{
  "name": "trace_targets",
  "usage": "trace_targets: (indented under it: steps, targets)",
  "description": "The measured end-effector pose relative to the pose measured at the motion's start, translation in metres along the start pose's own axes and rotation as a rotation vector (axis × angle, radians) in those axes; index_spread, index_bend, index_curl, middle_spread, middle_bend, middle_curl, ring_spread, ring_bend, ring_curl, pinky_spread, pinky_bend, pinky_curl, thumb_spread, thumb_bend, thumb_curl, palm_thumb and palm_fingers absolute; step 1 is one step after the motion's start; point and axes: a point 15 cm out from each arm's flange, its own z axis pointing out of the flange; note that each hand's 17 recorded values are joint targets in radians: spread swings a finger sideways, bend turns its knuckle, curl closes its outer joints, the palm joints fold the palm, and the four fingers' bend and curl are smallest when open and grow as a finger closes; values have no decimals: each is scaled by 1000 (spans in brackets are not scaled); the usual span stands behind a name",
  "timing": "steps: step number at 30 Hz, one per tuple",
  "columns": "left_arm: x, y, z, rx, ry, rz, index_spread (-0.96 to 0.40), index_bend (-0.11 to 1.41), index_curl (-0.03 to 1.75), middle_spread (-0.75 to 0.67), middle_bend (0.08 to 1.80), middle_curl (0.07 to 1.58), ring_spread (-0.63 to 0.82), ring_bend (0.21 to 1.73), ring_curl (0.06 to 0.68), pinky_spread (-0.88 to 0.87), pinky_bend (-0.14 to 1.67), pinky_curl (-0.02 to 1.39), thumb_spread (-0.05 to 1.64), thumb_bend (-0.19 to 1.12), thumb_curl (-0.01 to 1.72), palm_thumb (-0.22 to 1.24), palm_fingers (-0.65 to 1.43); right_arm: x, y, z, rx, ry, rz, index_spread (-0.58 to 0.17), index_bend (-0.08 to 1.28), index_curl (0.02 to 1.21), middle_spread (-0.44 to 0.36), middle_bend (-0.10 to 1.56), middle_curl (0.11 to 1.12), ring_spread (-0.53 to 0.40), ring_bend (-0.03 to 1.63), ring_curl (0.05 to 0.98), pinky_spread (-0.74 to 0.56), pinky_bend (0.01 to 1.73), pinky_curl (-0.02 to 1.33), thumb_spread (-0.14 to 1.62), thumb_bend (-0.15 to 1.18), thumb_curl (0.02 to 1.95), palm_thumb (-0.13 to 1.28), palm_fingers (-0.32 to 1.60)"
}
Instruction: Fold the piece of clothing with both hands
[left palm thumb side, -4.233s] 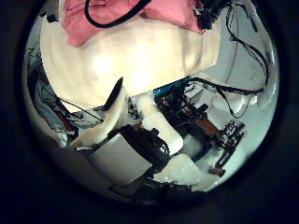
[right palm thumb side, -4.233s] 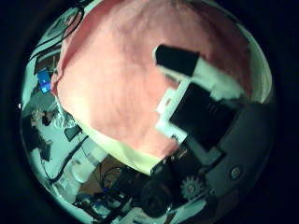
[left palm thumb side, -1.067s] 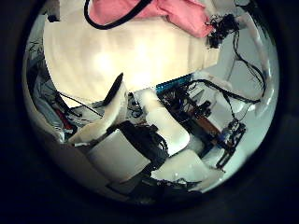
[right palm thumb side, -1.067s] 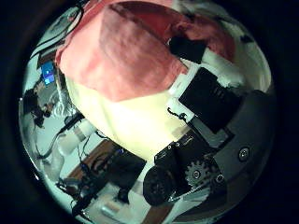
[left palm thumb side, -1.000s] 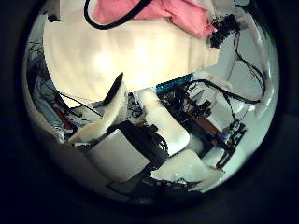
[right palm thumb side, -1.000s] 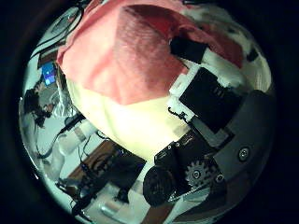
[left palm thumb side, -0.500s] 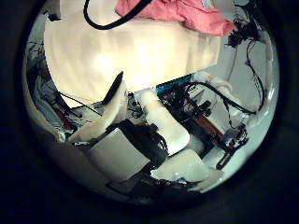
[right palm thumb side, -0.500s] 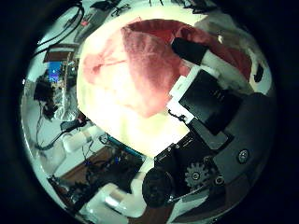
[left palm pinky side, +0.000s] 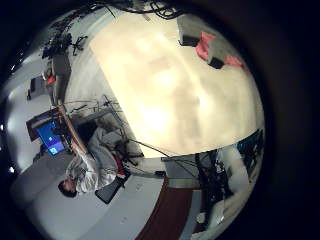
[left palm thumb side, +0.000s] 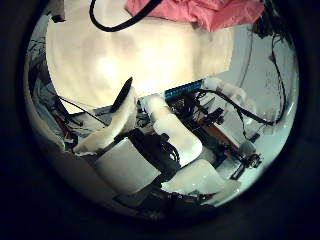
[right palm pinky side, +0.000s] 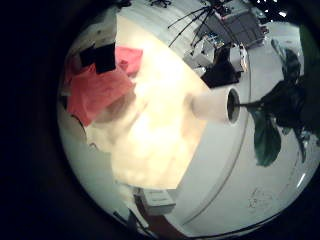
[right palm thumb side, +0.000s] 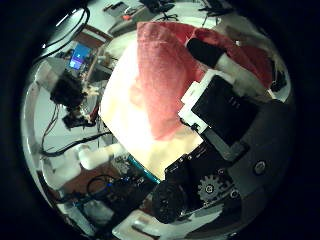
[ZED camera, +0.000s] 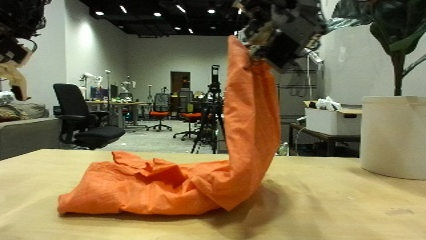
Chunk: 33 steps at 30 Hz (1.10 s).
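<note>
I find the right hand (ZED camera: 277, 28) raised, fingers curled on one edge of the orange garment (ZED camera: 200, 170); the rest lies bunched on the worktop (ZED camera: 333, 205). Left hand (ZED camera: 16, 40) hangs relaxed, empty. Fold under way; next, carry edge across.

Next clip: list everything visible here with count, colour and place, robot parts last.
Piece of clothing: one, orange; one end lifted high by the right hand, the rest bunched on the table.
Table: one, light wood; under the clothing.
Plant pot: one, white, holding a green plant; at the table's far edge, on the right hand's side.
Office chairs: several, black, some with orange seats; in the room behind the table.
Right hand: one, black and white; raised above the table, fingers curled on the clothing's top end.
Left hand: one, dark; raised near the view's top corner, away from the clothing, holding nothing.
</note>
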Motion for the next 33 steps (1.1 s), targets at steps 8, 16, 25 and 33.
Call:
trace_targets:
  steps: [8, 16, 25, 33]
  targets:
    - [-6, 11, -2, 16, 7, -33, -33, 143, 303, -169, 415, 475, -118, 693, 259, -59, 424, 361, 1086, -22, 300, 474, 324, -126, -57, 76, -38, -90, -176, -243, 1077, 853, -110, 1333, 742, -198, 1374, 658, -257, 1257, 730, 961, -3, 856, 1171, 1158]
    - [-6, 18, 4, 12, 17, -45, -22, 154, 293, -183, 443, 488, -129, 720, 264, -81, 460, 367, 1087, -22, 299, 474, 313, -175, -97, 128, 32, -173, -189, -254, 1008, 832, -120, 1271, 706, -215, 1344, 626, -329, 1182, 696, 1061, -73, 801, 895, 1087]
    - [0, 24, 10, 9, 22, -44, -19, 160, 296, -187, 459, 499, -133, 740, 267, -86, 474, 366, 1086, -22, 301, 471, 303, -129, -109, 99, 120, -264, -101, -329, 529, 677, -125, 944, 603, -242, 1188, 553, -332, 970, 602, 1278, -13, 643, 826, 170]
    - [8, 25, 10, 14, 17, -33, -19, 163, 302, -177, 462, 503, -133, 749, 267, -87, 484, 364, 1082, -21, 306, 476, 297, -80, -96, 26, 230, -327, -31, -345, 477, 562, -46, 775, 517, -109, 992, 445, 127, 851, 501, 1345, -11, 560, 795, 122]
